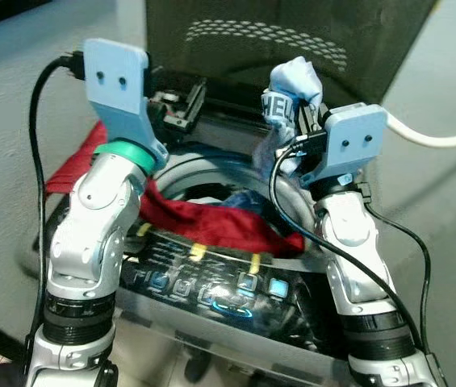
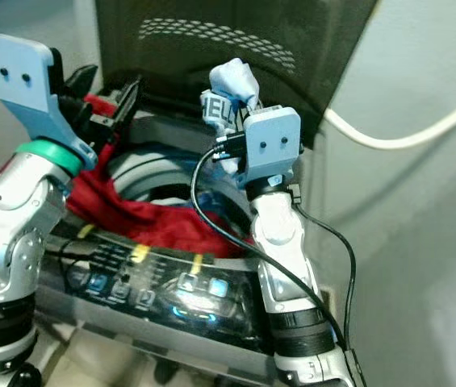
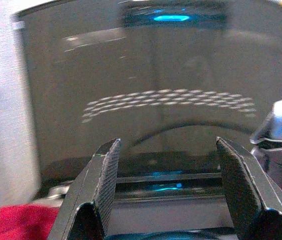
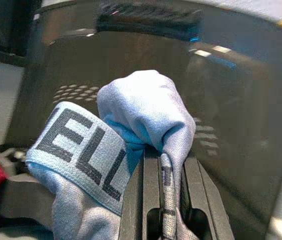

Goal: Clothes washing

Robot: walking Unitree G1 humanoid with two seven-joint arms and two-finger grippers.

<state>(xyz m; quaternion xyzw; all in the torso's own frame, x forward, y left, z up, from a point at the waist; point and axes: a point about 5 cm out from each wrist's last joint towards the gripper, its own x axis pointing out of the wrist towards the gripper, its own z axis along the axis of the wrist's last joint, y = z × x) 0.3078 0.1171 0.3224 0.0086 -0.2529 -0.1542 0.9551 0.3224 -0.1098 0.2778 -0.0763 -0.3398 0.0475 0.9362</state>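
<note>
Pale blue garment (image 1: 290,97) is pinched in the right gripper (image 4: 163,165), held up directly above the washer (image 1: 211,282) drum, bunched up at the fingertips. Left gripper (image 3: 173,195) is spread, empty, beside a red cloth (image 1: 211,222) draped over the rim.

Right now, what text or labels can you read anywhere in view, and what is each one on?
"HELL": dark block letters on the waistband of the light blue garment, pinched in the right gripper; further letters are folded out of sight.
Washing machine control panel: lit icons and small markings, too blurred to read.
</note>
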